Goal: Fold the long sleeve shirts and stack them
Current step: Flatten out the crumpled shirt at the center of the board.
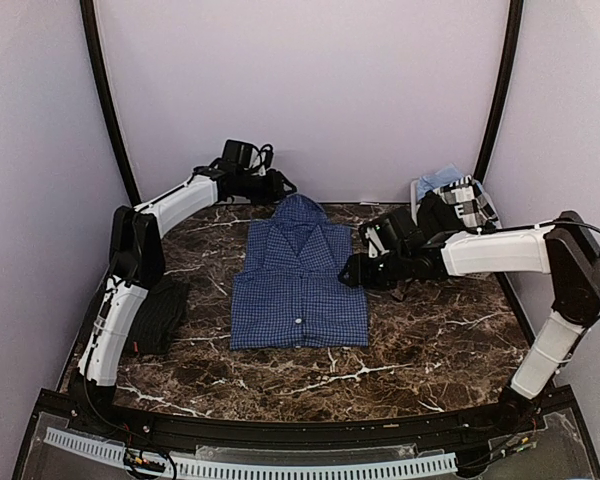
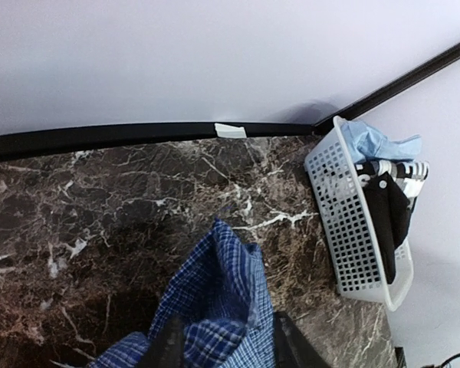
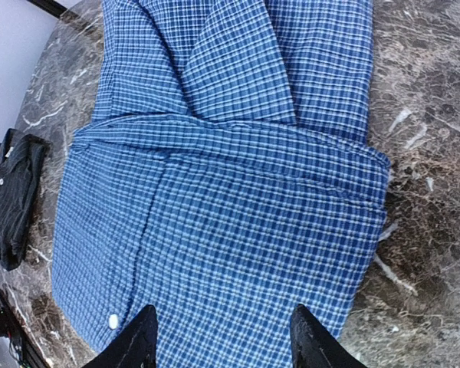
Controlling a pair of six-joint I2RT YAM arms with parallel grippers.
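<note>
The blue checked long sleeve shirt [image 1: 298, 285] lies folded in the middle of the table, collar toward the back. A near-black shirt [image 1: 160, 315] lies folded at the left, beside the left arm. At the blue shirt's collar, my left gripper [image 1: 280, 187] is open, and a raised bunch of collar cloth [image 2: 222, 284] stands between its parted fingers [image 2: 169, 345]. My right gripper [image 3: 224, 322] hovers open over the shirt's right part, nothing between its fingers. The dark shirt [image 3: 11, 195] also shows in the right wrist view, at the left edge.
A white slatted basket [image 2: 353, 230] with light blue and dark cloth in it stands at the back right corner [image 1: 465, 195]. Black frame posts and pale walls close in the table at the back and both sides.
</note>
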